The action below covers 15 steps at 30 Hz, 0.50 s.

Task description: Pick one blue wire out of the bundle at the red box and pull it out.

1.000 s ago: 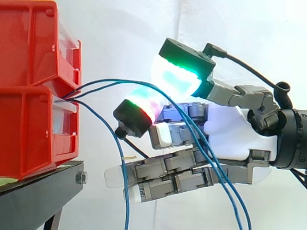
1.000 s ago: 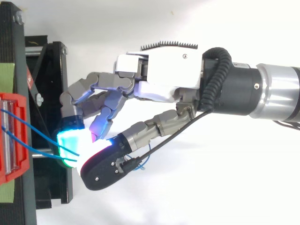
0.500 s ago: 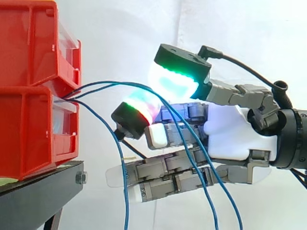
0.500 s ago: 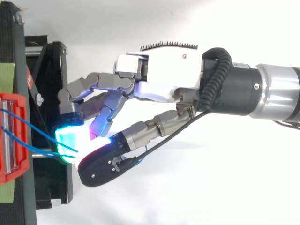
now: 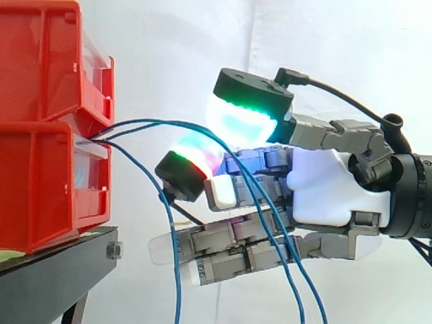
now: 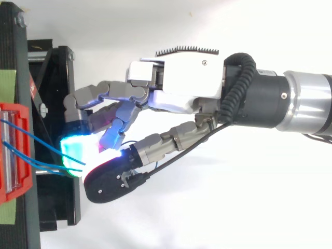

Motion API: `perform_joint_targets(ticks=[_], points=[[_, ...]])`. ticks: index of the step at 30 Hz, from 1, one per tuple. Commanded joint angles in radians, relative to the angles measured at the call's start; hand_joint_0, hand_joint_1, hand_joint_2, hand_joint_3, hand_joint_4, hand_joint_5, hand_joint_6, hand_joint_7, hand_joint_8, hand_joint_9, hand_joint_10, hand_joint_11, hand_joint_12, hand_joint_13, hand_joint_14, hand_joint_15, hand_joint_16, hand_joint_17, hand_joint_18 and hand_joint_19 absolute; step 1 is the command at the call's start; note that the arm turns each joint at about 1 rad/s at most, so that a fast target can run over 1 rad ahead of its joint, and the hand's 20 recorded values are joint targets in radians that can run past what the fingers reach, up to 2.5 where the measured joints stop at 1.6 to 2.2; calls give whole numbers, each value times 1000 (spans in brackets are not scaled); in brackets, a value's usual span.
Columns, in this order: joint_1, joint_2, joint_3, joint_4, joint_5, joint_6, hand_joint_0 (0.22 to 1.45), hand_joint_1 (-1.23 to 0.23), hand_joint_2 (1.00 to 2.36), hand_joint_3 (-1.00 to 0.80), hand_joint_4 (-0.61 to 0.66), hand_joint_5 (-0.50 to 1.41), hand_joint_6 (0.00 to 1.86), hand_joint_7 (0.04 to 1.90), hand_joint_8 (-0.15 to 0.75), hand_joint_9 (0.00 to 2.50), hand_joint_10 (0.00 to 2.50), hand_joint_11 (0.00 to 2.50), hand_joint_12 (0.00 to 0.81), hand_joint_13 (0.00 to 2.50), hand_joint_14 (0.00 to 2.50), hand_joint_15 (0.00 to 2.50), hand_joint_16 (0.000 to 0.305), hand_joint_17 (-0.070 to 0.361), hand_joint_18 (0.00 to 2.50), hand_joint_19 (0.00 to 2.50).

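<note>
Two blue wires (image 5: 155, 122) from red box (image 5: 40, 189) pinched by robot hand (image 5: 331, 189), side view adds third wire (image 5: 173, 236) hanging free

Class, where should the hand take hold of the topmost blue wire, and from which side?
Grip the topmost blue wire on its arch beyond the red bin, coming level from the right, where the hand is: there it hangs in open air.

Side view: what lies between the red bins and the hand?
Blue wires cross that gap, running from the lower red bin toward the hand; behind them, white curtain.
</note>
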<state>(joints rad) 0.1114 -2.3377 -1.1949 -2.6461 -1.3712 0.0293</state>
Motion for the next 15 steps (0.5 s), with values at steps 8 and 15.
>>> perform_joint_targets(ticks=[8, 15], points=[[-1, 0, 0, 0, 0, 0, 555, -655, 1008, -347, 163, -23, 517, 1439, 230, 1086, 18, 456, 383, 522, 12, 297, 60, 135, 295, 323], [-1, 0, 0, 0, 0, 0, 526, -658, 1003, -449, 124, -38, 684, 1226, 235, 1145, 21, 515, 367, 545, 12, 312, 56, 125, 304, 343]])
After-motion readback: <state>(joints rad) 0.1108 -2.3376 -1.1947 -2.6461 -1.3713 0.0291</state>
